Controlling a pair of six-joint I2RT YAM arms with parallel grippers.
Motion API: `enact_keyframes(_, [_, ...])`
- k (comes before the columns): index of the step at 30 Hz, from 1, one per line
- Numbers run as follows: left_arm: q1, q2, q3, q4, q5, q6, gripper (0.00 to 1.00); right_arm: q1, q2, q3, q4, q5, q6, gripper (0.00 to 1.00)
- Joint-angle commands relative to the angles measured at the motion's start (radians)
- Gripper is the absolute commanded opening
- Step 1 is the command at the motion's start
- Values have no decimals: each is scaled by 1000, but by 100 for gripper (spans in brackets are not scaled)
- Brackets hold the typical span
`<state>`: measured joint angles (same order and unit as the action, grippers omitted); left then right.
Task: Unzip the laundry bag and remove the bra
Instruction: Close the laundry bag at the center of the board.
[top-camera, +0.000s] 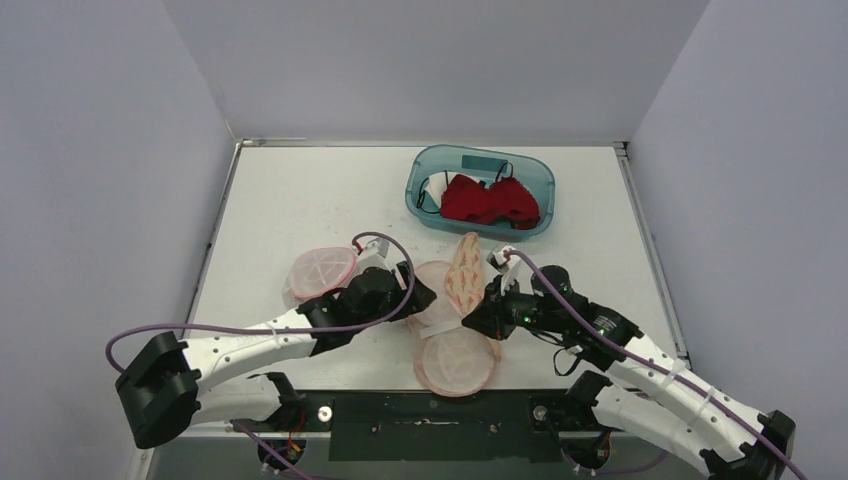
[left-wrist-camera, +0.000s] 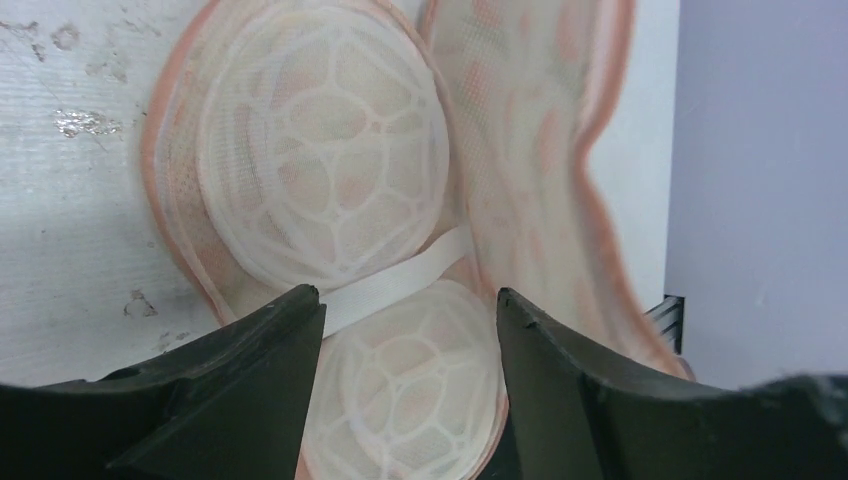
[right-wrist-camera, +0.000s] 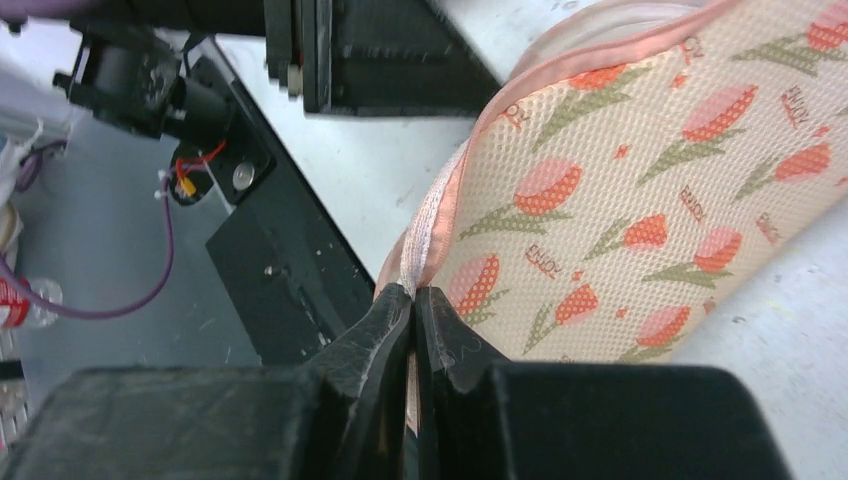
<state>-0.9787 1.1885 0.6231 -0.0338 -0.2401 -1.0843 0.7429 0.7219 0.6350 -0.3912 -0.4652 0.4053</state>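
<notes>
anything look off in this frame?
Nothing spilled or broken. One oddity: the laundry bag has its floral flap standing on edge, pinched at the seam by the right gripper. Under the open left gripper only white cage domes show; a red bra lies in the teal bin.

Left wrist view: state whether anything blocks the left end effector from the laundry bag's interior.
Nothing visible: right end effector pinches the floral flap aside; white mesh cups lie exposed before the left end effector.
</notes>
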Motion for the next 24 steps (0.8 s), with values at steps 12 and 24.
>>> enact_keyframes(12, [85, -146, -204, 230, 146, -155, 77, 317, 160, -67, 248, 354, 13, 5])
enact_keyframes(24, [90, 50, -230, 454, 267, -202, 67, 377, 161, -138, 312, 388, 48, 6])
